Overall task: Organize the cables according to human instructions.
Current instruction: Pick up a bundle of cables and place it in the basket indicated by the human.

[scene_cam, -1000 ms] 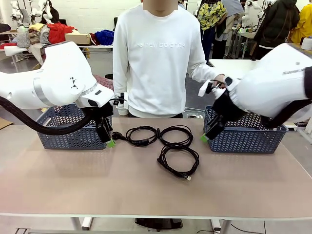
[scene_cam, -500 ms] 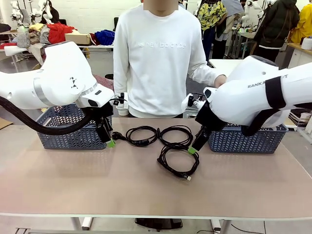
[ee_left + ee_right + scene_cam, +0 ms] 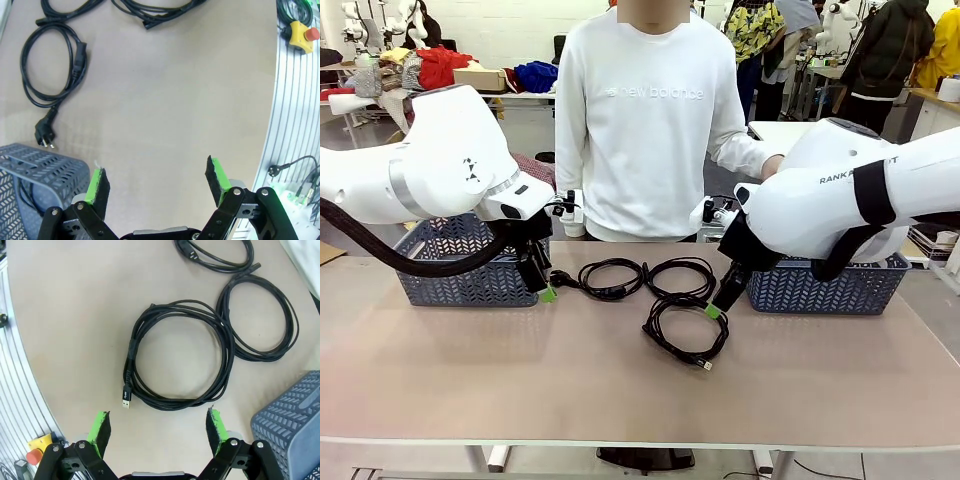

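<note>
Three black cables lie coiled mid-table: a left cable (image 3: 610, 277), a middle cable (image 3: 682, 276) and a front cable (image 3: 687, 330). My right gripper (image 3: 717, 301) hangs open well above the front cable's right edge. In the right wrist view the front cable (image 3: 177, 357) lies straight ahead of the open right gripper (image 3: 158, 426), its USB plug (image 3: 126, 400) toward the left finger. My left gripper (image 3: 544, 286) stands open beside the left basket (image 3: 470, 265), short of the left cable's plug. In the left wrist view the open left gripper (image 3: 156, 182) is over bare table, with the left cable (image 3: 52, 70) farther off.
The right basket (image 3: 830, 287) stands behind my right arm, and the person in a white sweater (image 3: 645, 120) stands at the far edge between the baskets. A dark cord shows inside the left basket (image 3: 30, 170). A yellow emergency-stop box (image 3: 300, 32) sits on the table's rail.
My right arm has swung left from the right basket to above the front cable, most of it in the first half second. The left arm and the cables have not moved.
</note>
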Robot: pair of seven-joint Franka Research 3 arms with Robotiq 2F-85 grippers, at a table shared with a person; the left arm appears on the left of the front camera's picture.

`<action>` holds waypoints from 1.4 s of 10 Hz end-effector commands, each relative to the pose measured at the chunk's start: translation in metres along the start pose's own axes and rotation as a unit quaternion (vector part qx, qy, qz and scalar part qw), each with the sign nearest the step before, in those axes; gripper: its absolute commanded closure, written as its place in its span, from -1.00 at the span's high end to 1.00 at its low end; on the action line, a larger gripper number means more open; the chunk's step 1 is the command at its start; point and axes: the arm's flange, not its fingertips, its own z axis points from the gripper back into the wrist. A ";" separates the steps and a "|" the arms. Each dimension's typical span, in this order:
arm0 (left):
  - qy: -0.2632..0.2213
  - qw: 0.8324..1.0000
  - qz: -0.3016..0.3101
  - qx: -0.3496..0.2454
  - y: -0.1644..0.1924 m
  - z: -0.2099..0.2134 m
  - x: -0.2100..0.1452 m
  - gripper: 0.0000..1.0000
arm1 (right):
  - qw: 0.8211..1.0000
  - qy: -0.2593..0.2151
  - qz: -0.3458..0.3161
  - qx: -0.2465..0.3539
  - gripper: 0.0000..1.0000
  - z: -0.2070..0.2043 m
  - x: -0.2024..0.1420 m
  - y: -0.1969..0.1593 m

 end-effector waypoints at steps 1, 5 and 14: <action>0.001 1.000 0.002 -0.001 0.000 0.002 -0.001 1.00 | 1.000 -0.004 -0.001 0.001 1.00 0.001 -0.001 -0.001; 0.001 1.000 0.002 -0.001 0.000 0.002 -0.001 1.00 | 1.000 0.014 0.006 0.023 1.00 -0.030 0.029 0.009; 0.001 1.000 0.002 -0.001 0.000 0.002 -0.001 1.00 | 0.996 0.078 0.014 0.035 1.00 -0.108 0.050 0.021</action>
